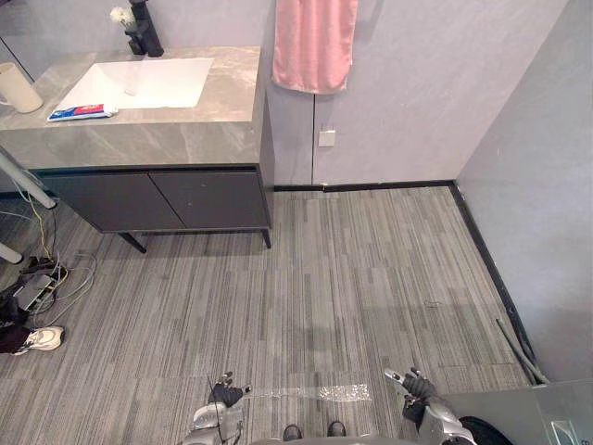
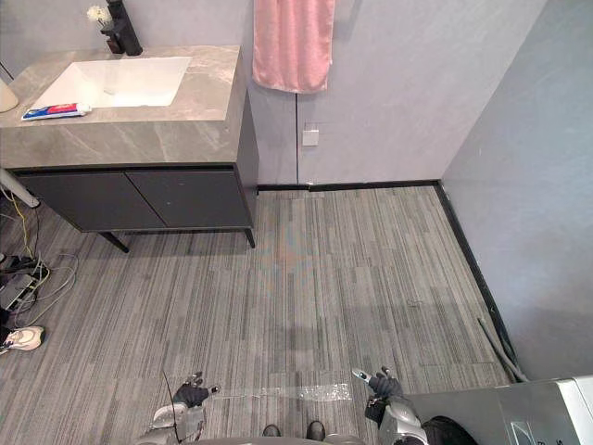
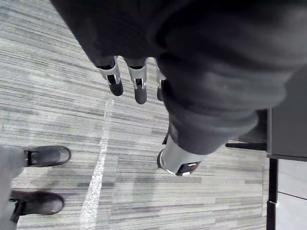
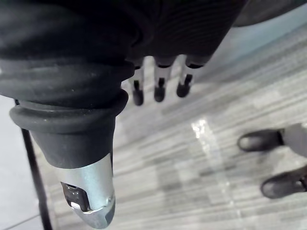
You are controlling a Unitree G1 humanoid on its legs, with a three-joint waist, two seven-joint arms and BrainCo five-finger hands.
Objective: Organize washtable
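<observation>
Washtable [image 1: 185, 139] by the wall, well apart from both hands, white sink [image 1: 144, 82] in its top, toothpaste [image 1: 82, 112] lying beside the sink, cup [image 1: 17, 88] near it, pink towel [image 1: 315, 42] hanging on the wall, left hand [image 1: 222, 396] and right hand [image 1: 414, 383] low over the floor [image 1: 352, 278], fingers loose, holding nothing

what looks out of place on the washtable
The toothpaste tube lies flat on the grey counter by the front left corner of the sink, loose rather than stowed; the white cup stands apart near the counter's left edge. Nothing looks spilled or damaged.
</observation>
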